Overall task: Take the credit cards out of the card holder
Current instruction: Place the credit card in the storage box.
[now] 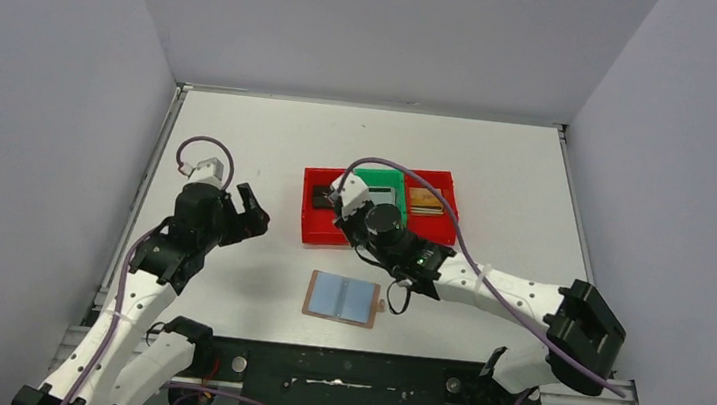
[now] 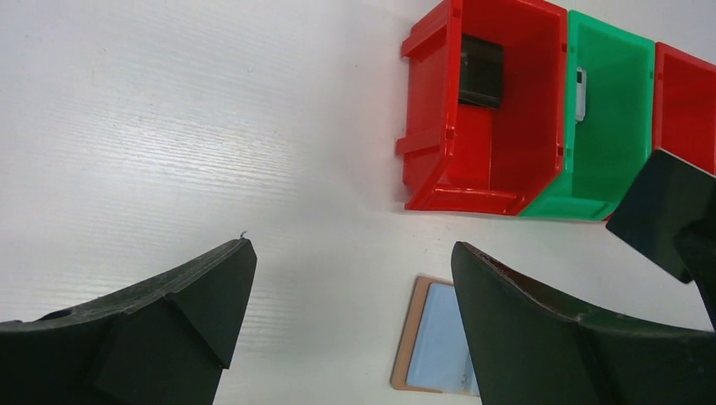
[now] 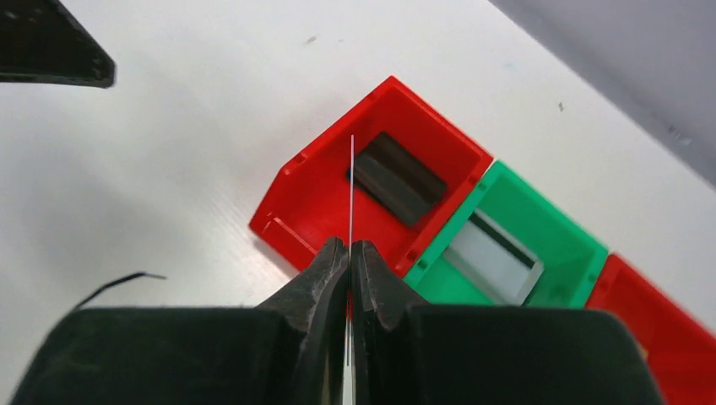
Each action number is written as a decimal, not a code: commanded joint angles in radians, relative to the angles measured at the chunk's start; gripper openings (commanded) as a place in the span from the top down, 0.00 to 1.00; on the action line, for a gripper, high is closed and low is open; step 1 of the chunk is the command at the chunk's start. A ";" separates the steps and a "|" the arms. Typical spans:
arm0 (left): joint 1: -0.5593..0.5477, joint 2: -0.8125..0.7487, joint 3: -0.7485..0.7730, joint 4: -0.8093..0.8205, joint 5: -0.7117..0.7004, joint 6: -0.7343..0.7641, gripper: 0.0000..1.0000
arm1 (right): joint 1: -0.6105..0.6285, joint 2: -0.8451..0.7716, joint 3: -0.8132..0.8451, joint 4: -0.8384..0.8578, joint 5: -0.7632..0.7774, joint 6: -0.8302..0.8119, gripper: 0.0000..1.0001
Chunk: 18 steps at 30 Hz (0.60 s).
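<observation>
The card holder (image 1: 342, 297) lies spread open and flat on the bench (image 1: 241, 130), with its grey-blue lining facing up inside a tan border. Its snap tab sticks out on the side toward the right arm. It sits at the near side of the bench between the two arms, just in front of a row of three bins and apart from them.

One credit card (image 3: 351, 186) is clenched in the right pincer (image 3: 349, 249), whose fingers are pressed together on it. The card stands edge-on to the wrist camera, so it shows only as a thin pale line rising from the fingertips, and its colour cannot be told. In that view the tips sit over the near wall of the bins, about where the first red one meets the green one.

The other cards lie in the bins:
- A black card (image 3: 398, 179) rests in the red bin (image 3: 317, 198) at the end of the row nearest the left arm.
- A silver-grey card (image 3: 494, 257) lies in the green bin (image 3: 557, 245) in the middle.
- A gold-tan card (image 1: 423, 201) lies in the far red bin (image 1: 442, 233).

The three bins stand side by side, touching.

The left pincer (image 1: 255, 210) is released, its fingers spread wide with only bare bench between them. It hangs off to the left of the bins and the card holder, well apart from both and pointed toward them
</observation>
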 commanded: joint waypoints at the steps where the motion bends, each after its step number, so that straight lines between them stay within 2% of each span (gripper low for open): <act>1: 0.009 -0.042 -0.002 0.047 -0.050 0.031 0.12 | -0.049 0.137 0.172 -0.069 -0.101 -0.409 1.00; 9: 0.014 -0.073 -0.003 0.031 -0.090 0.024 0.11 | -0.076 0.397 0.392 -0.190 -0.148 -0.713 1.00; 18: 0.031 -0.086 -0.003 0.023 -0.111 0.019 0.11 | -0.095 0.525 0.496 -0.266 -0.146 -0.897 1.00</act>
